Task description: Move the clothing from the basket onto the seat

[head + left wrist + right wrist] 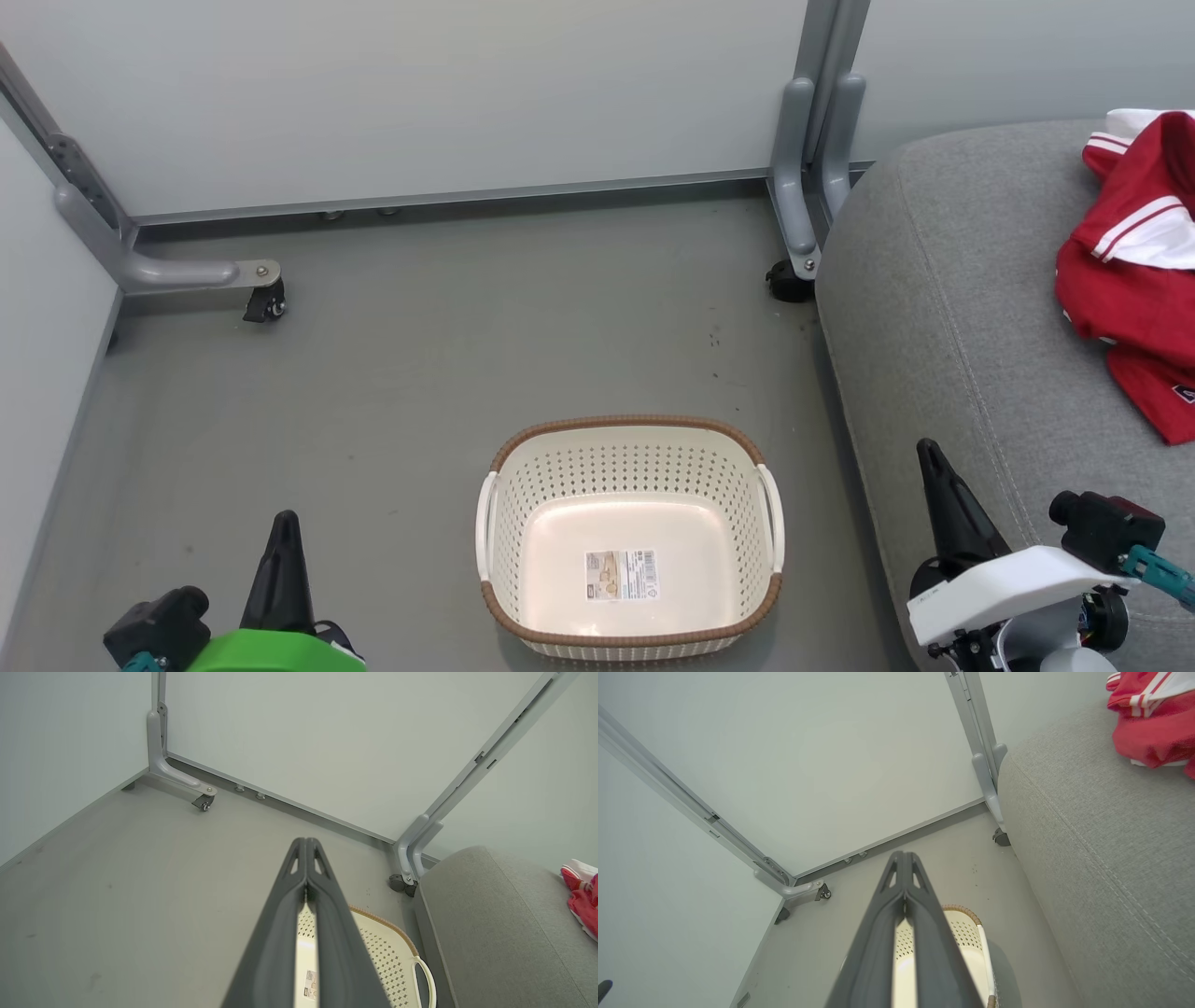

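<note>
The cream perforated basket (630, 537) with a brown rim stands on the grey floor; inside it I see only a label sticker on the bottom. The red clothing (1134, 271) with white trim lies on the grey seat (943, 308) at the right. It also shows at the edge of the left wrist view as clothing (581, 896) and in the right wrist view as clothing (1153, 718). My left gripper (285, 518) is shut at the lower left, left of the basket, holding nothing. My right gripper (926, 450) is shut at the lower right over the seat's front edge, holding nothing.
Pale partition walls close off the back and the left. Their grey feet on castors stand at the left (266, 303) and by the seat's corner (789, 280). Bare floor lies between the basket and the walls.
</note>
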Controlling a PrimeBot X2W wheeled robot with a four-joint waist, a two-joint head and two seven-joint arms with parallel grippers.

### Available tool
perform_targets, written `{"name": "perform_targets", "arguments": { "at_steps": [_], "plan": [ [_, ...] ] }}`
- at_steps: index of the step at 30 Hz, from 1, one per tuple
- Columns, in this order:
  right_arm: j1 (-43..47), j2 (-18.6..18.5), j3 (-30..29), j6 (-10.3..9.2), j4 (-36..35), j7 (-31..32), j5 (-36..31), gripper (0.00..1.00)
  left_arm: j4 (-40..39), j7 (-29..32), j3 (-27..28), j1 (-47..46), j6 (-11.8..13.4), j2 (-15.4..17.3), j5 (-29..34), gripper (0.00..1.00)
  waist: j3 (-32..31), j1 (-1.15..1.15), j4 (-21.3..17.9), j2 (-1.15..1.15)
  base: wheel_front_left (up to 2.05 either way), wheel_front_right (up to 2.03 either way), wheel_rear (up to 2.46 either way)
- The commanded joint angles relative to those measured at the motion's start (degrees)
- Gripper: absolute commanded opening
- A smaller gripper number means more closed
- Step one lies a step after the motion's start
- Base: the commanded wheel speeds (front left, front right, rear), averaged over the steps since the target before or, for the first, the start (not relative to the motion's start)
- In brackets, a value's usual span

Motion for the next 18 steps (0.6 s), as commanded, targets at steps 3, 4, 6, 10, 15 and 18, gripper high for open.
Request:
{"name": "perform_targets", "arguments": {
  "at_steps": [3, 4, 6, 10, 15, 18],
  "plan": [
    [-1.9, -0.4, -0.4, 0.0, 0.0, 0.4, 4.5, 0.0, -0.4, 0.8, 0.7, -2.3, -0.4, 0.2, -4.2, 0.0, 0.0, 0.0, 0.0, 0.0, 0.0, 0.0, 0.0],
    [-2.0, -0.4, -0.5, 0.0, 0.2, 0.5, 5.5, 0.0, -0.4, 1.1, 0.8, -2.4, -0.5, 0.2, -5.3, 0.0, 0.0, 0.0, 0.0, 0.0, 0.0, 0.0, 0.0],
    [-2.2, -0.5, -0.6, 0.0, 0.5, 0.7, 7.4, 0.0, -0.3, 1.6, 0.9, -2.6, -0.6, 0.2, -7.0, 0.0, -0.1, 0.0, 0.0, 0.0, 0.0, 0.0, 0.0],
    [-2.7, -0.6, -0.8, 0.0, 1.0, 1.1, 10.9, 0.0, -0.1, 2.4, 1.3, -3.2, -0.7, 0.2, -10.5, 0.0, -0.1, 0.0, 0.0, 0.0, 0.0, 0.0, 0.0],
    [-3.2, -0.8, -1.1, 0.0, 1.7, 1.6, 15.1, 0.0, 0.0, 3.4, 1.7, -3.7, -1.0, 0.2, -14.5, 0.0, -0.1, 0.0, 0.0, 0.0, 0.0, 0.0, 0.0],
    [-3.5, -0.9, -1.3, 0.0, 2.1, 1.9, 17.6, 0.0, 0.2, 4.1, 1.9, -4.1, -1.1, 0.2, -16.9, 0.0, -0.2, 0.0, -0.1, 0.0, 0.0, 0.0, 0.0]
  ]
}}
